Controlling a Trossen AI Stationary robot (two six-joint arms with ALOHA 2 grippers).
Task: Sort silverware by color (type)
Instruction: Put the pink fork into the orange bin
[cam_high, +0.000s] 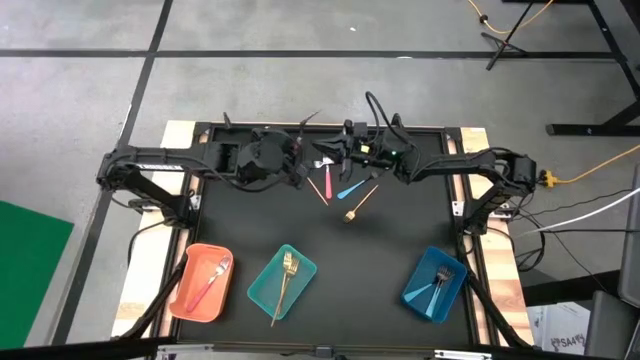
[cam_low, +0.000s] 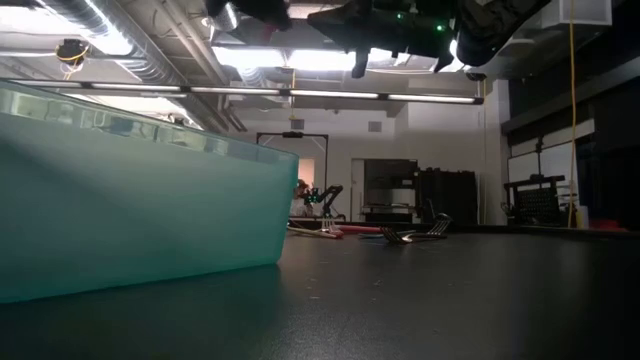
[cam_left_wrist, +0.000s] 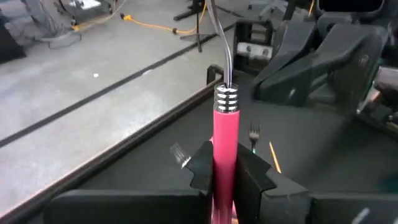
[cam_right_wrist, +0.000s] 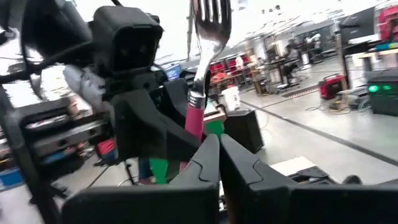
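Mid-sort, with left gripper (cam_left_wrist: 225, 180) clamped on a pink-handled silver-headed piece (cam_left_wrist: 224, 134), raised, and right gripper (cam_right_wrist: 217, 163) closed and empty; next, probably carrying the piece down into the orange plastic tray (cam_high: 190, 300).

One pink-handled piece is up in the air: a pink fork (cam_left_wrist: 224, 149) stands upright with a ribbed silver collar, and points its silver tines up. Near the back of the counter lie a pink one (cam_high: 319, 187), a light-blue one (cam_high: 349, 188) and a gold spoon (cam_high: 357, 205), close together. Farther forward there's another pink fork (cam_high: 210, 277), a gold fork (cam_high: 287, 283) and two blue pieces (cam_high: 438, 283).
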